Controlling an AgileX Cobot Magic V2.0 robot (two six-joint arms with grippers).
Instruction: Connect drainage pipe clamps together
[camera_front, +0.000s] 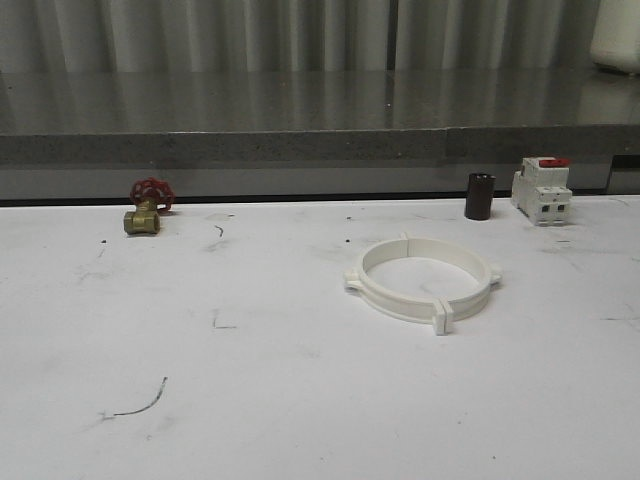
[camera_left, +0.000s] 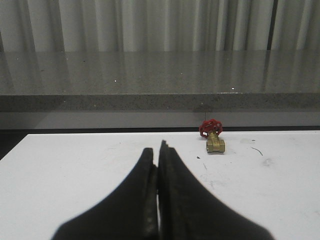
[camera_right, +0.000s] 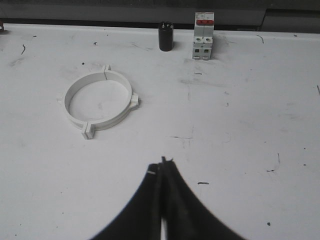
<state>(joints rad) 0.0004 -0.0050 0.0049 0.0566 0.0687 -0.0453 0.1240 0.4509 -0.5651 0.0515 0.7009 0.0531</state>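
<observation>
The drainage pipe clamps (camera_front: 424, 280) lie on the white table right of centre, two white half-ring bands set together as one ring with small square tabs at the seams. In the right wrist view the same clamps (camera_right: 98, 103) rest well ahead of my right gripper (camera_right: 162, 162), which is shut with nothing between its fingers. My left gripper (camera_left: 158, 150) is also shut and empty, hovering over bare table with the brass valve ahead of it.
A brass valve (camera_front: 143, 218) with a red handwheel sits at the back left. A dark cylinder (camera_front: 479, 196) and a white breaker with a red top (camera_front: 541, 189) stand at the back right. A grey ledge (camera_front: 300, 145) runs behind the table.
</observation>
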